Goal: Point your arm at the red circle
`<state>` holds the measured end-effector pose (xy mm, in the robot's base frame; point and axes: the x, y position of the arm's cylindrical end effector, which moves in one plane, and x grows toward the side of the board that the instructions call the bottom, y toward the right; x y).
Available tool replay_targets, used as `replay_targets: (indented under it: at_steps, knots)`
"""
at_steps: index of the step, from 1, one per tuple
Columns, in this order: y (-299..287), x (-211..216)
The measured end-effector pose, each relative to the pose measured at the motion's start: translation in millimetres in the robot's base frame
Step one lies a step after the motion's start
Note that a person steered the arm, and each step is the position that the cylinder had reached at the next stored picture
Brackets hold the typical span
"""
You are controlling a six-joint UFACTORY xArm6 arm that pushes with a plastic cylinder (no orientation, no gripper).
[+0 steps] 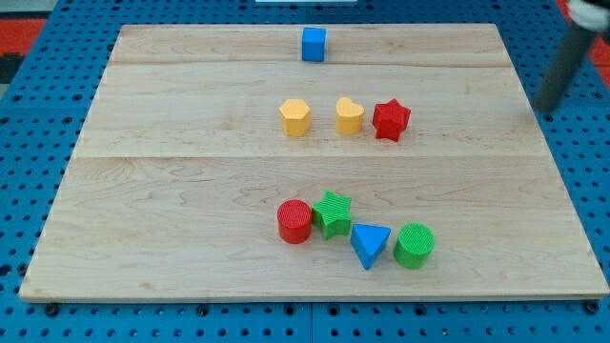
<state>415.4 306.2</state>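
Camera view: rod at the upper right, red circle low on the board

You are looking at a pale wooden board (191, 191) lying on a blue pegboard surface (29, 114). My tip (543, 112) shows at the view's right edge, a blurred dark rod slanting down from the top right corner, its end just off the board's right side over the pegboard. You asked about jaws: this arm has none (only the straight rod), so no opening or closing can be reported.

Your target, the red circle (294, 221), sits in the lower middle of the board, well apart from my tip, down and toward the view's left of it. The circle is the leftmost block of a lower cluster. Touching or just beside its right is a green star (332, 213); you cannot tell whether a gap lies between them. Next along comes a blue triangle (369, 245), then a green circle (414, 246) at the right end.

Higher up, you see a row of three: a yellow hexagon-like block (295, 117), a yellow heart (349, 116), and a red star (391, 120) just beside the heart. A blue cube (314, 44) stands alone near the board's top edge. The red star is the block nearest my tip, though still well apart from it.
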Motion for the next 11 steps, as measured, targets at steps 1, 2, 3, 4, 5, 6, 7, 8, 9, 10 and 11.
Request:
replay_targets:
  at_steps: [1, 2, 3, 4, 5, 6, 7, 8, 9, 10, 11]
  knots:
    - [-30, 114]
    - [-48, 167]
    - [-101, 180]
    - [-183, 194]
    - [-258, 199]
    - [-327, 200]
    - [-373, 200]
    - [-375, 200]
    - [-375, 197]
    - [-375, 196]
    - [-388, 196]
